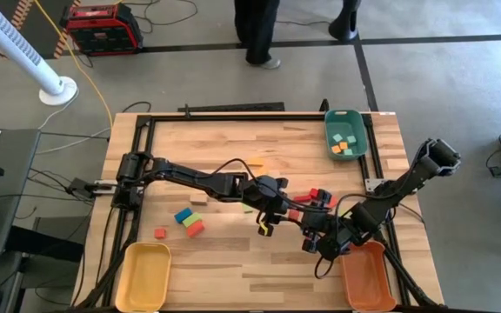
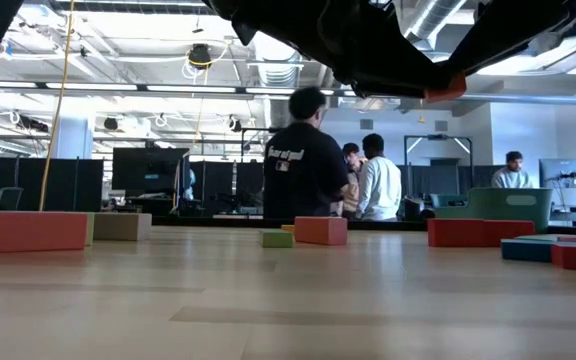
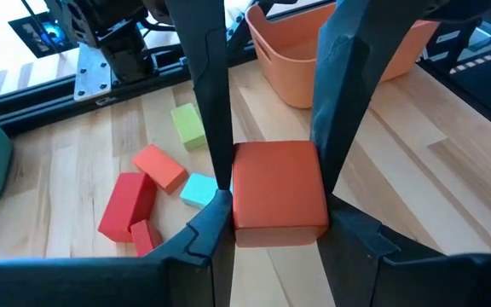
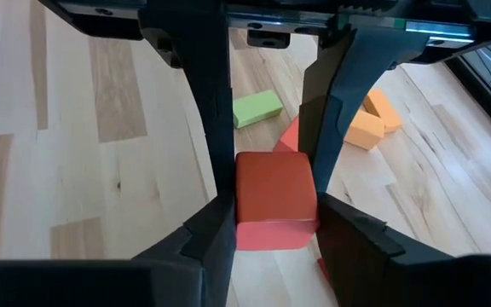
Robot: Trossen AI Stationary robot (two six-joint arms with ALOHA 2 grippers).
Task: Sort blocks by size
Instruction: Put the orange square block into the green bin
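One orange-red block (image 3: 280, 183) hangs in the air over the table's middle, and both grippers meet at it. My left gripper (image 1: 272, 222) reaches in from the left and is shut on it. My right gripper (image 1: 313, 236) comes from the right, its fingers against the same block (image 4: 275, 188). The low view shows the block (image 2: 446, 88) high above the wood, under both dark hands. Loose blocks lie flat on the table: a teal, green and red group (image 1: 188, 219), a small orange one (image 1: 159, 233), a tan one (image 1: 200, 198) and red ones (image 1: 320, 196). My left gripper pinches the block's two opposite side faces (image 3: 239, 200) between its two fingers. It slants down from the table's left. The block is lifted clear and sits level, its top face up. My right gripper has its fingers against the same two side faces (image 4: 240, 209). It slants down from the table's right, facing the left gripper. The block stays clear of the table between the two hands.
A green tray (image 1: 359, 149) at the far right holds a few small blocks. A yellow tray (image 1: 144, 274) stands at the near left and an orange tray (image 1: 368, 276) at the near right, close to my right arm. People stand beyond the far edge.
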